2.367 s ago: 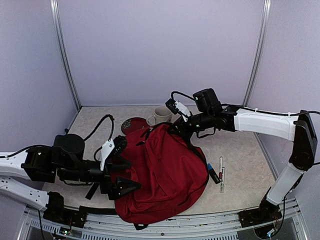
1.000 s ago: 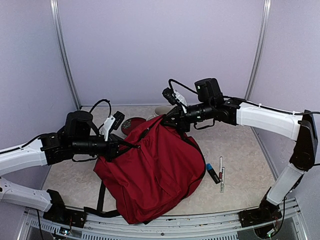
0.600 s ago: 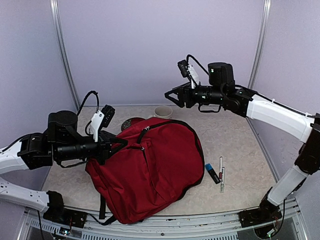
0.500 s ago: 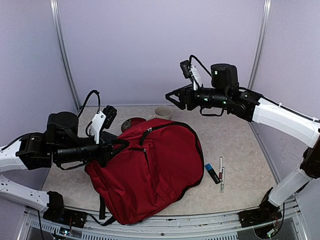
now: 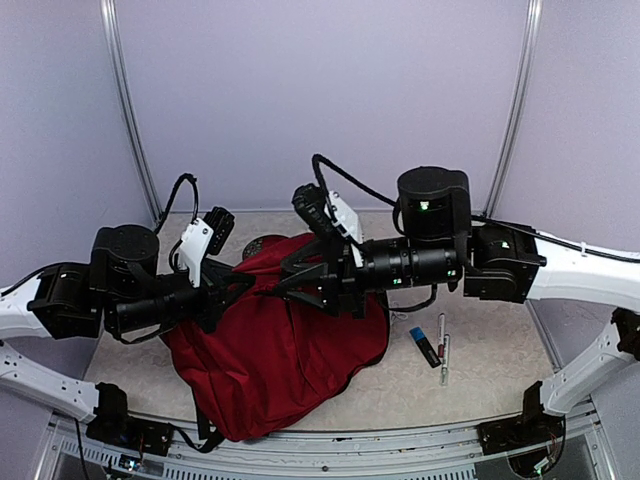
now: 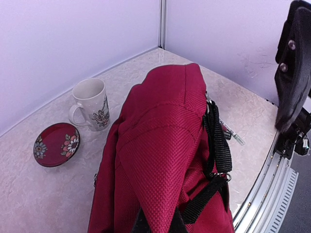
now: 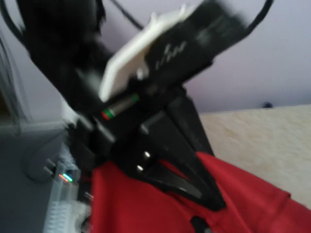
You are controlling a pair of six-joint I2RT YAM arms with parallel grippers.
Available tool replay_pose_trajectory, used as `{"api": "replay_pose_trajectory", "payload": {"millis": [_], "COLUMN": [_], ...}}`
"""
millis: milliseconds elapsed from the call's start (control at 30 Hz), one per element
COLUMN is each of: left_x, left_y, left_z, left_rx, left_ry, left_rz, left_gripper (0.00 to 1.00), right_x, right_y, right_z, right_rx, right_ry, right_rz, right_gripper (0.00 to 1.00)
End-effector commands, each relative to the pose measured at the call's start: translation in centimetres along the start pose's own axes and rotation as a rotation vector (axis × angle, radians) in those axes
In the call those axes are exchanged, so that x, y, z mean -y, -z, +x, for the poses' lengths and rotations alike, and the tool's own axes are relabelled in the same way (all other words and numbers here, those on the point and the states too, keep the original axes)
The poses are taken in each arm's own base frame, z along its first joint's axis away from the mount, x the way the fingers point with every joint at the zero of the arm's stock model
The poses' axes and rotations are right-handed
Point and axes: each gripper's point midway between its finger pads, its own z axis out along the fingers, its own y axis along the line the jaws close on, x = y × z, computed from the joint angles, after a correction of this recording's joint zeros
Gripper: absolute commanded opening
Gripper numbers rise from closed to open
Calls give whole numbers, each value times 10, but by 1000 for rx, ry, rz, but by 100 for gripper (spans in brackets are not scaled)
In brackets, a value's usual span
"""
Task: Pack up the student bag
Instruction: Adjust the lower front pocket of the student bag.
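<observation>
Dark-red fabric of the student bag (image 5: pixel 290 370) fills the middle of the bench (image 5: pixel 490 340), its base close to the near edge and its top raised off the surface. Left fingers (image 5: pixel 226 295) are clamped on a fold at the bag's upper left side. Right fingers (image 5: pixel 305 272) sit just beside them at the bag's top. The blurred right wrist view does not show whether they are apart or together. Pens (image 5: pixel 442 345) lie toward the right edge. A red floral saucer (image 6: pixel 56 144) and a white mug (image 6: pixel 90 104) stand side by side near the far edge.
</observation>
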Motion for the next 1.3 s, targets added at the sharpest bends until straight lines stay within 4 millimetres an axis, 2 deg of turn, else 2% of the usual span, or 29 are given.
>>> {"api": "replay_pose_trajectory", "payload": {"millis": [0,100,233,333,533,667,900,1067,1267], "left_x": [-4,-3,-1,2,0,-1,-4,-15,-22], "left_y": [31,29,24,21,20,20,18,20,19], "left_z": [-94,-92,-88,-86,-87,-86,-82,-77,-74], "left_rx": [302,297,283,276,277,275,267,253,243], "left_ry": [140,139,131,120,110,104,95,81,71], "left_rz": [1,4,9,16,-1,-6,-27,-87,-123], "left_gripper": [0,0,0,0,0,0,0,0,0], "right_x": [26,34,45,48,49,53,35,30,14], "right_y": [-27,-29,-26,-30,-45,-47,-53,-43,-34], "right_z": [38,49,44,45,66,69,63,63,70], "right_rx": [-183,-197,-185,-206,-302,-323,-302,-289,-265], "right_ry": [213,326,441,476,507,518,535,497,447], "right_rz": [161,197,265,268,251,281,254,247,169], "right_gripper": [39,38,37,36,35,32,0,0,1]}}
